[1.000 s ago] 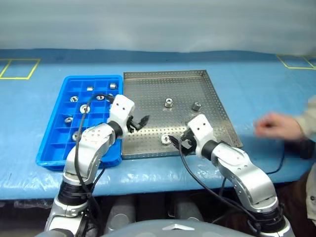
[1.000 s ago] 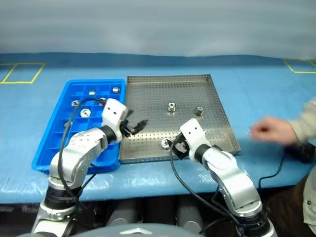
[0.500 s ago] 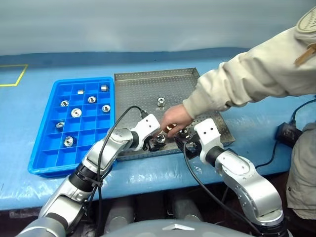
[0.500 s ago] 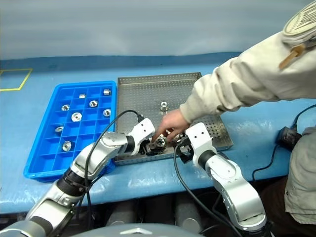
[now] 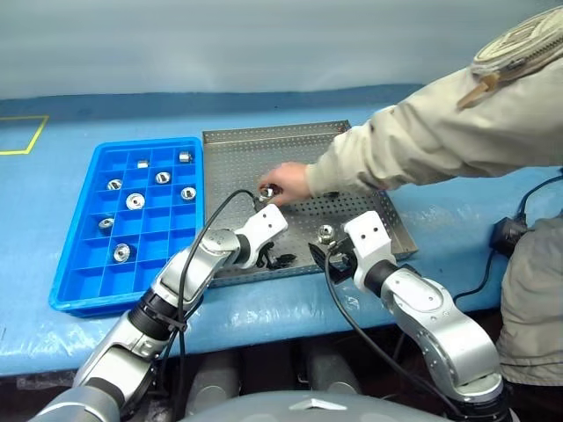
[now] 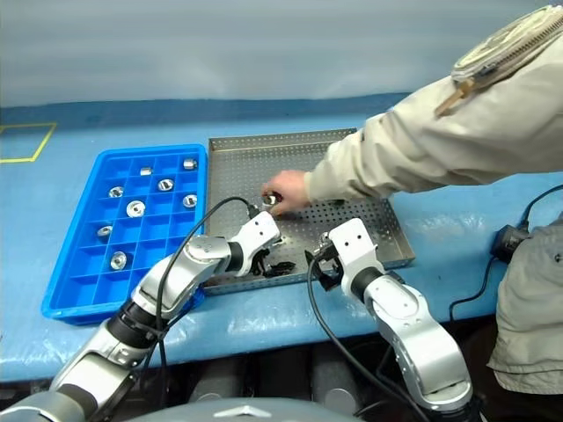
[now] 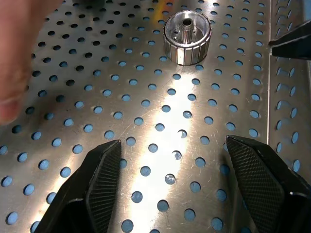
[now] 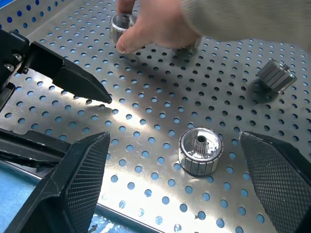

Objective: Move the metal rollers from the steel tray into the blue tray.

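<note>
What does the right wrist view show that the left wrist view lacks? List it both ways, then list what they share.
Right wrist view's own: a roller pinched in the person's hand, and a tipped roller.
Left wrist view's own: the left gripper's inner pads, spread over bare tray.
Shared: the steel tray, the upright roller, and the hand, blurred in the left wrist view.

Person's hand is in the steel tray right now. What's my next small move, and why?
Probably hold both arms until the hand leaves the steel tray. Then ease the open right claw onto the roller standing between its fingers.
</note>
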You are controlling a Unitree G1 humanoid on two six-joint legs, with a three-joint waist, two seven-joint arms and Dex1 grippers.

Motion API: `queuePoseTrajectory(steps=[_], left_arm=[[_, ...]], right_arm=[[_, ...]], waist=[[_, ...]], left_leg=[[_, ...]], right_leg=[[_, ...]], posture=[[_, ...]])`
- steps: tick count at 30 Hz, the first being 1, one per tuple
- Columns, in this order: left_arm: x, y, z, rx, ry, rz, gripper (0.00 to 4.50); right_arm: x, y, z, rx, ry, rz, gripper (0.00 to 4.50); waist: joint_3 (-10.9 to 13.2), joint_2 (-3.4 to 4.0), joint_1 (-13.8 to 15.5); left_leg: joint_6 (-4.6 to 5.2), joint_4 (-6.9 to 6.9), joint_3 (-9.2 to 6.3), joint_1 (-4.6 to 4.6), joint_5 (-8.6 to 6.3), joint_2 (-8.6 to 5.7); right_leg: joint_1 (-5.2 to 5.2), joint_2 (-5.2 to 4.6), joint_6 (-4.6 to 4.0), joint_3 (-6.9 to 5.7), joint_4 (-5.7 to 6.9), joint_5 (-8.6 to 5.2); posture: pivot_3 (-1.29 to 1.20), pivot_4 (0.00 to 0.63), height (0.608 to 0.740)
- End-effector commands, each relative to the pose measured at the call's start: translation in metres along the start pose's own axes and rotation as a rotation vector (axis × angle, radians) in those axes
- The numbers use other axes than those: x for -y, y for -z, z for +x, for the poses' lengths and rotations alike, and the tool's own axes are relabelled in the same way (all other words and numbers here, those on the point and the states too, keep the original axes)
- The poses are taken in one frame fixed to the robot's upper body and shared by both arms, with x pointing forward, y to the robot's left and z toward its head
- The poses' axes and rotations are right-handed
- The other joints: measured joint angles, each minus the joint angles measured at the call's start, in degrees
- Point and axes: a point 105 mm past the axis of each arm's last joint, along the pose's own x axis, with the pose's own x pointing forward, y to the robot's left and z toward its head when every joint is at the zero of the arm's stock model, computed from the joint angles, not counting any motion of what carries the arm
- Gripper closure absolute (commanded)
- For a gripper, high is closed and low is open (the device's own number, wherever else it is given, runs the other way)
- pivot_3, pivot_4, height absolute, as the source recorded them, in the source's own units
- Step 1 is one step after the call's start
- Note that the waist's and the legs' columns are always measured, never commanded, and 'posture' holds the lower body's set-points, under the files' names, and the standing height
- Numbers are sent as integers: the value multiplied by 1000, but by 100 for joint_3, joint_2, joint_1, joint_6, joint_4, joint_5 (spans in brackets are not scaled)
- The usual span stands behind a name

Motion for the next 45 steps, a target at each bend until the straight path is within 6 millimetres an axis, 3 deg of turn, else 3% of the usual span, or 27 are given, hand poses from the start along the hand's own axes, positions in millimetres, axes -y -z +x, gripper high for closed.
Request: queuePoseTrajectory(steps=[1, 6, 10, 14, 18, 23, 28, 36, 41, 45], left_arm=[[2, -9, -5, 40, -7, 18, 776], [5, -10, -9, 54, 1, 14, 776], [-6, -33, -17, 188, -68, -23, 776], [-53, -52, -24, 284, -368, -53, 776], [-92, -58, -24, 287, -611, -56, 776], [-115, -48, -8, 251, -697, -138, 776], [-111, -41, 14, 262, -584, -257, 776], [-112, -22, 21, 174, -562, -289, 776], [-88, -7, 30, 79, -420, -280, 776], [-77, 2, 28, 32, -367, -274, 1645]], right_arm=[[-2, -12, 0, 52, -9, -18, 0], [-4, -13, 1, 54, -20, -20, 0], [-4, -13, 2, 54, -24, -22, 0], [-6, -14, 4, 55, -33, -22, 0], [-8, -14, 9, 57, -46, -21, 0], [-11, -17, 13, 69, -59, -22, 0], [-14, -19, 15, 80, -69, -24, 0], [-14, -19, 14, 81, -60, -23, 0], [-17, -19, 15, 83, -66, -18, 0], [-19, -21, 17, 88, -74, -16, 0]], waist=[[0, 0, 1], [0, 0, 5], [0, 0, 22], [0, 0, 59], [-1, -1, 84], [-1, -2, 106], [-1, -2, 103], [-1, -2, 59], [-7, 2, 50], [-9, 4, 44]], left_leg=[[0, 0, 0, 0, 0, 0], [0, 0, 0, 0, 0, 0], [1, 0, -1, 0, 0, 0], [1, 4, 0, 1, 0, -1], [6, 6, 0, 7, 4, -9], [10, 2, 2, 4, 1, -16], [13, 2, 4, -6, -1, -19], [14, 4, 7, -6, -2, -17], [14, 4, 8, 2, -2, -16], [14, 3, 11, 5, -2, -9]], right_leg=[[0, 0, 0, 0, 0, 0], [0, 0, 0, 0, 0, 0], [0, -3, 0, 0, 0, 0], [3, -3, 4, 0, 0, 3], [11, -1, 8, 1, 1, 6], [9, 0, 41, 2, -4, 26], [2, -2, 34, 1, -8, 31], [2, -2, 34, 2, -6, 33], [8, -2, 36, 2, -6, 32], [7, -2, 34, 7, -1, 32]], posture=[[-82, 150, 740], [-73, 150, 740], [-65, 150, 740], [-53, 150, 740], [-43, 150, 740], [-41, 150, 740], [-59, 150, 740], [-72, 150, 740], [-66, 150, 740], [-57, 150, 740]])
